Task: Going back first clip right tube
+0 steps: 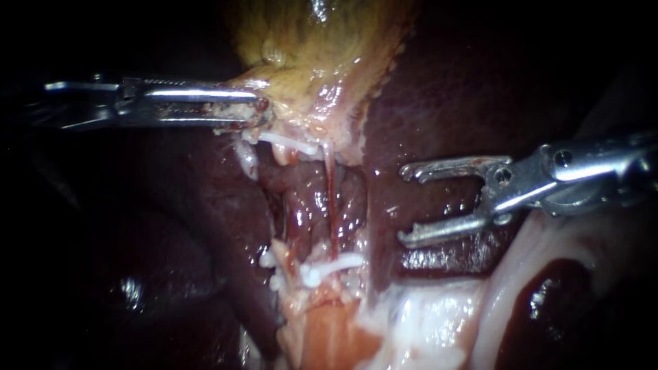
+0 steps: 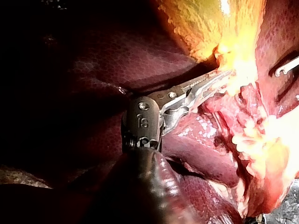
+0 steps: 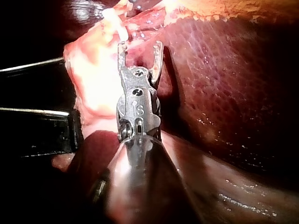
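Note:
My left instrument (image 1: pixel 259 114) comes in level from the left, its jaws shut on the pale lower edge of the yellow gallbladder (image 1: pixel 322 48) and holding it up. Below it a thin reddish tube (image 1: pixel 331 199) runs downward, the right one of the exposed strands. A white clip (image 1: pixel 296 143) crosses near its upper end and another white clip (image 1: pixel 334 264) near its lower end. My right instrument (image 1: pixel 406 205) hangs over the dark liver (image 1: pixel 439 89), to the right of the tube, jaws wide open and empty. The right wrist view shows the same open jaws (image 3: pixel 140 50).
More small white clips (image 1: pixel 269 260) sit left of the lower clip. Pale fatty tissue (image 1: pixel 425 322) lies below and to the right. Liver surrounds the dissected bed on both sides. In the left wrist view my left instrument (image 2: pixel 223 77) grips the gallbladder's edge (image 2: pixel 238 60).

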You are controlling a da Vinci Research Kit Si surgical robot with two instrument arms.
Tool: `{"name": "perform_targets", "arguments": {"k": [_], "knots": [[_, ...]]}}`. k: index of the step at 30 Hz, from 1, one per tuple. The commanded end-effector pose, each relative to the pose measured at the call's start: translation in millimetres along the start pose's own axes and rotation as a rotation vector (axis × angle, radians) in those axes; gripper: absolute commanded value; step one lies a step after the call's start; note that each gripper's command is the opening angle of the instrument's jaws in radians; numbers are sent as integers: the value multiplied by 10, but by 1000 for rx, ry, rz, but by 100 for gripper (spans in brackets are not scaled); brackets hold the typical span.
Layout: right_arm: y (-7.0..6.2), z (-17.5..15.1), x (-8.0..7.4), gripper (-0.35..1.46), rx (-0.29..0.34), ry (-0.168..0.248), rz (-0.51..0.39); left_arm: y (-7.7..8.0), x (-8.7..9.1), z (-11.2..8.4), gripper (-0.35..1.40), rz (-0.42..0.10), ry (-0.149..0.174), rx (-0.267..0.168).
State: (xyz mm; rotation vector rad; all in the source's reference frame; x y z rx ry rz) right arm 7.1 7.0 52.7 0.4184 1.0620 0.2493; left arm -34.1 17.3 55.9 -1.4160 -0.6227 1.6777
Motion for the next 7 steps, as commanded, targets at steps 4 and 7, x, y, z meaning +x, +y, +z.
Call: {"name": "perform_targets", "arguments": {"k": [4, 7], "knots": [[0, 1, 0, 50, 3, 0, 0, 1, 2, -4, -35, -1, -1, -1], [1, 5, 2, 50, 44, -2, 32, 3, 9, -15, -35, -6, -4, -8]]}}
